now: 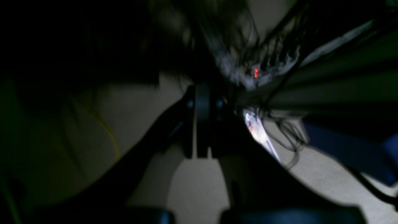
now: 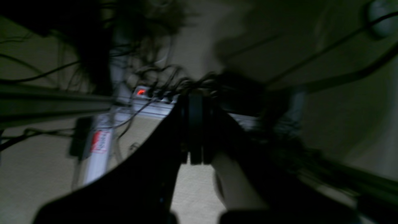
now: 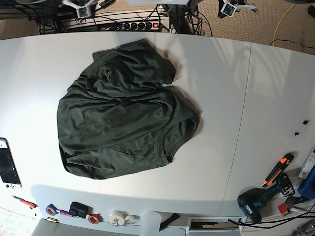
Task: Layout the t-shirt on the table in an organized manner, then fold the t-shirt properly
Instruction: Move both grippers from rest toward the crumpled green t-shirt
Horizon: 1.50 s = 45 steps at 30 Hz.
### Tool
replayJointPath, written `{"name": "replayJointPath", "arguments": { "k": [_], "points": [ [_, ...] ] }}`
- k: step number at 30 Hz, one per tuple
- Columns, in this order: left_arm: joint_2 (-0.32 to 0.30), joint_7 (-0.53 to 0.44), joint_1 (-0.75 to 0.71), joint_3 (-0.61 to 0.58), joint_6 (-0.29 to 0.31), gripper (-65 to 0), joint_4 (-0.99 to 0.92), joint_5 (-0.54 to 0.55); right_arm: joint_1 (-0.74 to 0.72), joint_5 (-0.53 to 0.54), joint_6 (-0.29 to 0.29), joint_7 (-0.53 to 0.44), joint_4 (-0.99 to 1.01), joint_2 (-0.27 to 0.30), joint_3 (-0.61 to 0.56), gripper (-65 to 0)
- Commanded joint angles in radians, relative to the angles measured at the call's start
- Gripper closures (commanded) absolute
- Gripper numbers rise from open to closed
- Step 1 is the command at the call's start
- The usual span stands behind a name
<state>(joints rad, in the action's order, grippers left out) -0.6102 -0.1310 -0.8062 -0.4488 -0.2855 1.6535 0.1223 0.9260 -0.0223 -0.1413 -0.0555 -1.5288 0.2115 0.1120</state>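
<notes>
Shirt lying crumpled, both claws closed and empty

You are starting the layout step: the t-shirt (image 3: 125, 110) is sitting bunched on the bench (image 3: 256, 88), left of its seam, with the near hem rounded and the far part heaped over itself. I would pinch two opposite edges and draw them apart gently, so no fold is trapped underneath. Beyond the far edge, the left claw (image 1: 202, 130) and right claw (image 2: 196, 130) are both showing fingers together, gripping nothing, well apart from the cloth.
</notes>
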Motion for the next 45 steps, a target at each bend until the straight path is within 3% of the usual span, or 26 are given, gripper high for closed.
{"name": "replayJointPath", "arguments": {
  "k": [1,5,8,10,20,25,34,38,42,45],
  "points": [
    [-0.033,-0.019,-0.033,0.000,-0.017,-2.7,0.055,-0.024,0.042,0.006,0.001,-0.021,-0.050,0.002,0.025,0.0],
    [-0.109,0.003,-0.079,0.000,-0.048,-2.7,0.225,-0.061,0.115,0.006,0.001,-0.018,-0.206,0.002,0.121,0.0],
    [-0.139,0.079,-0.079,0.000,-0.048,-2.7,0.316,-0.064,0.141,0.007,0.001,-0.008,-0.294,0.002,0.185,0.0],
    [-0.142,0.118,-0.077,0.000,-0.047,-2.7,0.354,-0.070,0.144,0.007,0.000,0.012,-0.336,0.002,0.216,0.0],
    [-0.142,0.117,-0.044,0.000,-0.048,-2.7,0.374,-0.187,0.108,0.007,0.000,0.021,-0.408,0.002,0.243,0.0],
    [-0.141,0.161,0.013,0.000,-0.052,-2.7,0.374,-0.294,0.058,0.007,0.001,0.027,-0.408,0.002,0.243,0.0],
    [-0.137,0.161,0.142,0.000,-0.213,-2.7,0.374,-0.340,-0.050,0.007,0.000,0.042,-0.408,0.001,0.243,0.0],
    [-0.111,0.087,0.195,0.000,-0.401,-2.7,0.373,-0.338,-0.106,0.007,0.000,0.056,-0.408,-0.002,0.243,0.0],
    [-0.074,0.006,0.255,0.000,-0.413,-2.7,0.373,-0.307,-0.153,0.006,0.000,0.082,-0.408,-0.011,0.243,0.0],
    [-0.049,0.015,0.299,0.000,-0.413,-2.6,0.373,-0.268,-0.172,0.006,0.000,0.086,-0.408,-0.025,0.243,0.0]
  ]
}}
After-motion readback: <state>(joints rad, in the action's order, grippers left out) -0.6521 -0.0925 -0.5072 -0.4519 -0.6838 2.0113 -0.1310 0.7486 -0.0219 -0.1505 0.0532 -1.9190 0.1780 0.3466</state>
